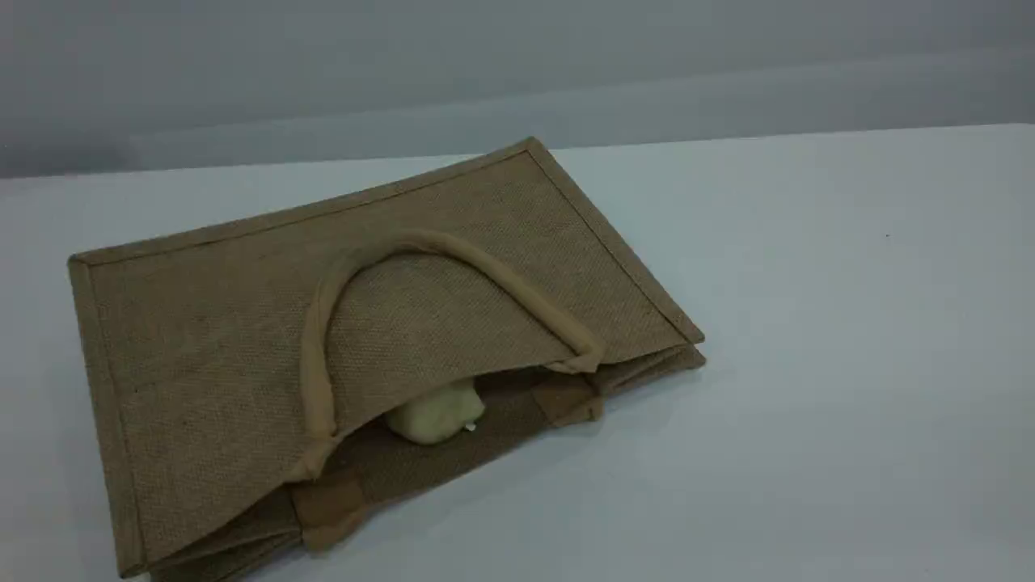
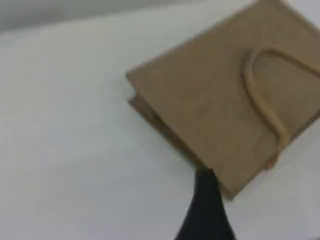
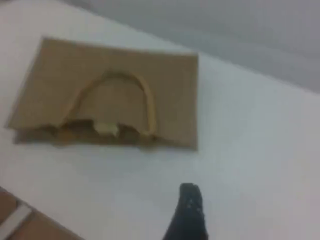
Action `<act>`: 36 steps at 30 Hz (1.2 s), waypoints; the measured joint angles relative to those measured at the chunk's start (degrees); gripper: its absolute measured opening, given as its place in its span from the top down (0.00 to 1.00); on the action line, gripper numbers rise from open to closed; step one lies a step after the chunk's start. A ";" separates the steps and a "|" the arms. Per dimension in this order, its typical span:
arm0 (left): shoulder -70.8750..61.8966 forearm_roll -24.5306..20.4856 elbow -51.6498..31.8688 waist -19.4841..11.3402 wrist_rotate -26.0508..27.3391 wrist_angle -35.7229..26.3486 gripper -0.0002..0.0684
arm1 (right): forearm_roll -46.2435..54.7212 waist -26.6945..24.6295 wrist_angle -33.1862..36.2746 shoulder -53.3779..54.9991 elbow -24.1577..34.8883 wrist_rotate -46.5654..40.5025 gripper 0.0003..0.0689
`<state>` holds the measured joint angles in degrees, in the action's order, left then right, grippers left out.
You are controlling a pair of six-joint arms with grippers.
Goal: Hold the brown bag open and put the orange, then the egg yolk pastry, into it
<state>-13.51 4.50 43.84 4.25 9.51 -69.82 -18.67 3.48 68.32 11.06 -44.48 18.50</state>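
The brown bag (image 1: 242,323) lies flat on the white table, its mouth facing the front edge and one padded handle (image 1: 501,275) folded back over the top panel. The egg yolk pastry (image 1: 437,414), a pale cream lump, sits just inside the slightly gaping mouth. The orange is out of view. Neither arm shows in the scene view. The left wrist view looks down on the bag (image 2: 210,105), with one dark fingertip (image 2: 205,182) over its near corner. The right wrist view shows the bag (image 3: 115,65) and pastry (image 3: 106,128) farther off, its fingertip (image 3: 190,197) above bare table.
The white table (image 1: 808,364) stretches to the right of the bag and ends at a grey wall (image 1: 517,65) behind. In the right wrist view the table's edge and a brownish surface (image 3: 25,225) show at the bottom left.
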 joint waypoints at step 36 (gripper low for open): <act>-0.05 -1.35 -14.89 0.00 -5.04 7.64 0.28 | 5.30 0.00 -5.89 -0.21 15.11 -1.96 0.23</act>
<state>-13.56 3.15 28.95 4.25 4.47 -62.19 -13.37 3.48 62.43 10.86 -29.37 16.54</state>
